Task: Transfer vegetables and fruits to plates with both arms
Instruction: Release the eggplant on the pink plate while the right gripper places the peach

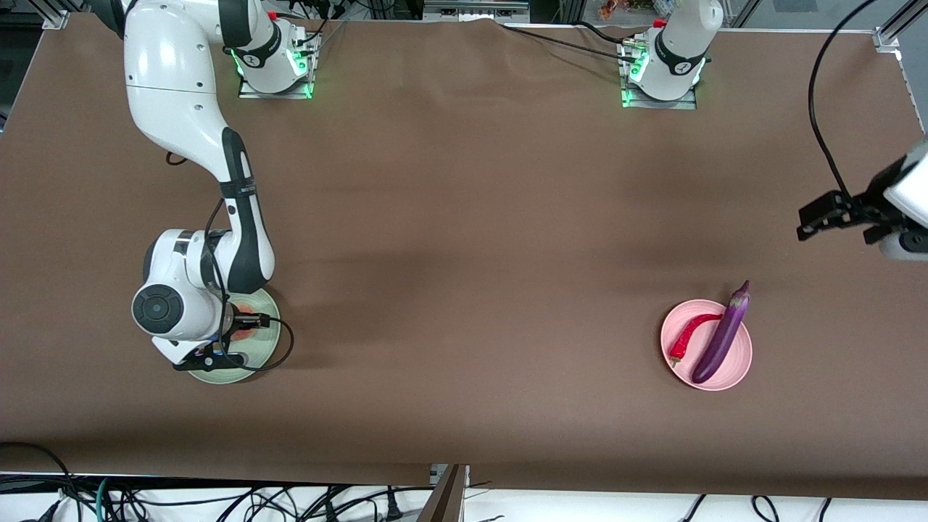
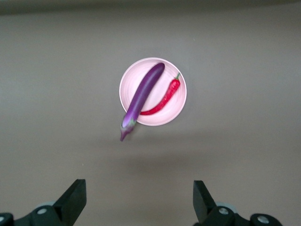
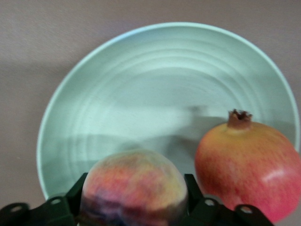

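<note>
While the right gripper (image 3: 134, 202) hangs low over the green plate (image 1: 264, 346) at the right arm's end of the table, its fingers (image 3: 77, 193) are opening on both sides of the peach (image 3: 134, 190), letting go of it on the plate's floor. Beside the peach, the red-yellow fruit (image 3: 249, 167) sits on the green plate with its small nub pointing up. From the front camera the right arm's wrist covers most of this plate, and only a sliver of fruit shows under it. The pink plate (image 1: 736, 359) lies well apart, toward the left arm's end of the table. On it rests the eggplant (image 1: 719, 337), lying slantwise with its stem end jutting past the rim on the side farther from the front camera. The chili (image 1: 689, 335) lies on the same plate alongside the eggplant, toward the right arm's end. The left gripper (image 2: 138, 202) waits up in the air over bare table at the left arm's end, its fingers (image 2: 74, 197) spread wide with nothing between them.
</note>
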Motion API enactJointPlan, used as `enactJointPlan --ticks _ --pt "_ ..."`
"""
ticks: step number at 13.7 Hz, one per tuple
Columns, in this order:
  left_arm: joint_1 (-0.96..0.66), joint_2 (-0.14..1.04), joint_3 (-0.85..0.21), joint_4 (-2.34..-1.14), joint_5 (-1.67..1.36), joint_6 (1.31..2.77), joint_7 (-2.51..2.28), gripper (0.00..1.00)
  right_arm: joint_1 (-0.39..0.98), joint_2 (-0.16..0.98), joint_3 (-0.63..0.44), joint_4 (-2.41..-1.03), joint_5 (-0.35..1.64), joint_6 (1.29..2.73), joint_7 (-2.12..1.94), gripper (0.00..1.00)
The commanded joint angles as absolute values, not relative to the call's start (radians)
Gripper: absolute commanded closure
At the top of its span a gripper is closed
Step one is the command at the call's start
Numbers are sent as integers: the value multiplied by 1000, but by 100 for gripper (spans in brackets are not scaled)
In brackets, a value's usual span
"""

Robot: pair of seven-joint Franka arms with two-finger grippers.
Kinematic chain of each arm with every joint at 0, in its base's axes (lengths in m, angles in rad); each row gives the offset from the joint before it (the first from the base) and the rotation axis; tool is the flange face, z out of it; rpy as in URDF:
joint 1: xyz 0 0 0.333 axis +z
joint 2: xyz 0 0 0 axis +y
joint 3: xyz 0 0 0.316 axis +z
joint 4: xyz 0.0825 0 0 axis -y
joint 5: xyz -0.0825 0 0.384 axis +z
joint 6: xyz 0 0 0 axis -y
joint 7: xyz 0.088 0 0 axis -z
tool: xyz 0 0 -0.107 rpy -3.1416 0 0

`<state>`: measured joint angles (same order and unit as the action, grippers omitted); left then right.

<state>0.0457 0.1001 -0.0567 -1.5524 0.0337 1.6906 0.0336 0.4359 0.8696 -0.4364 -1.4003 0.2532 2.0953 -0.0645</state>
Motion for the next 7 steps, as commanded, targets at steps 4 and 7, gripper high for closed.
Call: enactJointPlan --ticks 4,7 --pt "-5 -48 -34 -1758 49 1737 41 0 434 735 -457 -1349 282 1952 -87 0" --pt "-5 -40 -38 -1753 49 1730 37 0 430 655 -511 -1289 282 1794 -156 0"
